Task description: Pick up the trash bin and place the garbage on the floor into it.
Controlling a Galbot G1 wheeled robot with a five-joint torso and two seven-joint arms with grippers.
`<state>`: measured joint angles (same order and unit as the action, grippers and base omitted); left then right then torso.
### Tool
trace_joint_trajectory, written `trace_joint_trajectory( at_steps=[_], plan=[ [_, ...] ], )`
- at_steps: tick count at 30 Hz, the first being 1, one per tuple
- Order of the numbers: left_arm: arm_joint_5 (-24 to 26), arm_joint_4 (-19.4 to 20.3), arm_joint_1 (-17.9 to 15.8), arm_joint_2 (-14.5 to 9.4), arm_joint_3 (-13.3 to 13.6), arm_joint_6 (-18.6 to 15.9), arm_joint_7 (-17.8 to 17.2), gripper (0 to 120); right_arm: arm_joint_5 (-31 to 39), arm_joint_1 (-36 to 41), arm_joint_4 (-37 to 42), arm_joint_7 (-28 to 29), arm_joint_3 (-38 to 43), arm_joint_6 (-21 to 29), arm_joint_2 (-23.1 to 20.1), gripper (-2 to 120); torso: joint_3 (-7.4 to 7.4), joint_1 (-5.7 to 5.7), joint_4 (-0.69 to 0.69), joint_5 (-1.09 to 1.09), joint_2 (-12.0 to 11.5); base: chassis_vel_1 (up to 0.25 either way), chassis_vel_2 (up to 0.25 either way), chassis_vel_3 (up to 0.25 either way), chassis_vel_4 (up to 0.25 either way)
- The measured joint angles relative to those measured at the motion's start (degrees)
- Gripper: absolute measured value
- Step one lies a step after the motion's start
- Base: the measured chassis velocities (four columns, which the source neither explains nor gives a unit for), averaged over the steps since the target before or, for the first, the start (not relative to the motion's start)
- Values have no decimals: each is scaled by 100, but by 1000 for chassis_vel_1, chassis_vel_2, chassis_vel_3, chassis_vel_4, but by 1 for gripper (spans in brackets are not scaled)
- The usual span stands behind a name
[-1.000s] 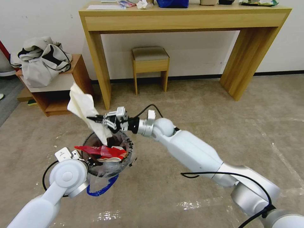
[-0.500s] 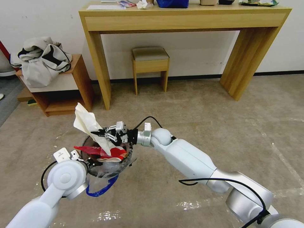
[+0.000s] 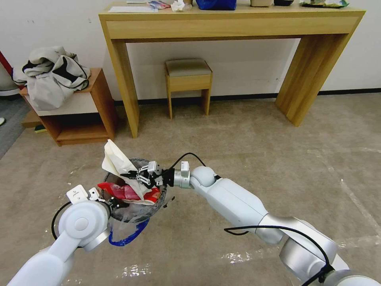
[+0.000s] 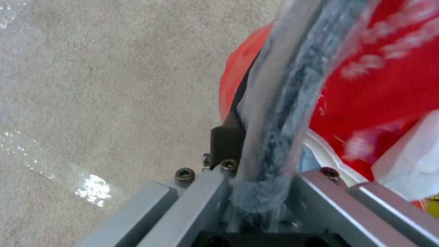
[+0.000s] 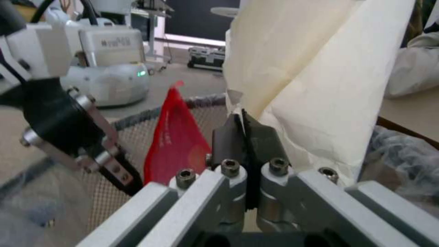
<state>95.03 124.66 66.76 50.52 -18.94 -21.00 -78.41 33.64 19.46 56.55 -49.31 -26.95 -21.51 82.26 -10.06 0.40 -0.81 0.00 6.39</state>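
Head view: trash bin (image 3: 137, 198) sits low at left-centre over the beige floor (image 3: 246, 131), its clear liner bunched over the rim and a blue drawstring loop (image 3: 127, 236) hanging off the near side. Left gripper (image 3: 113, 203) is at the bin's near-left rim; in the left wrist view the liner-covered rim (image 4: 279, 113) runs straight down between the two fingers, so that hand is clamped on the trash bin edge, with carpet showing well below it. Right gripper (image 3: 135, 175) reaches in from the right, just above the bin's far rim, fingers pressed together on a crumpled sheet of cream-white paper (image 3: 117, 163); the sheet stands up and to the left from the pinch, and its lower end trails down into the bin. Right wrist view confirms it: dark fingertips (image 5: 226, 140) closed on the paper (image 5: 320, 85), mesh wall of the bin behind. Inside the bin, red wrappers (image 3: 127, 191) lie across the top of the contents, partly under the paper. Far side of the room: wooden table (image 3: 234, 24), small stool (image 3: 187, 75) under it, low shelf (image 3: 79, 115) at left with a bundle of cloth (image 3: 51, 75) on top.
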Motion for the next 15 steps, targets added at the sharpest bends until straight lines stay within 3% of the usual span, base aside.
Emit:
trace_joint_trajectory(
  at_steps=[9, 15],
  plan=[
    [0, -68, -74, 2, 30, 2, -20, 0, -45, -94, -59, -98, -7, -52, 14, 0, 0, 0, 0, 0, 0, 0, 0, 0, 0],
    [3, -123, -129, 37, 67, 11, -37, 0, -135, -179, -155, -217, -41, -150, 19, 20, 0, 0, 0, 0, 0, 0, 0, 0, 0]
  ],
)
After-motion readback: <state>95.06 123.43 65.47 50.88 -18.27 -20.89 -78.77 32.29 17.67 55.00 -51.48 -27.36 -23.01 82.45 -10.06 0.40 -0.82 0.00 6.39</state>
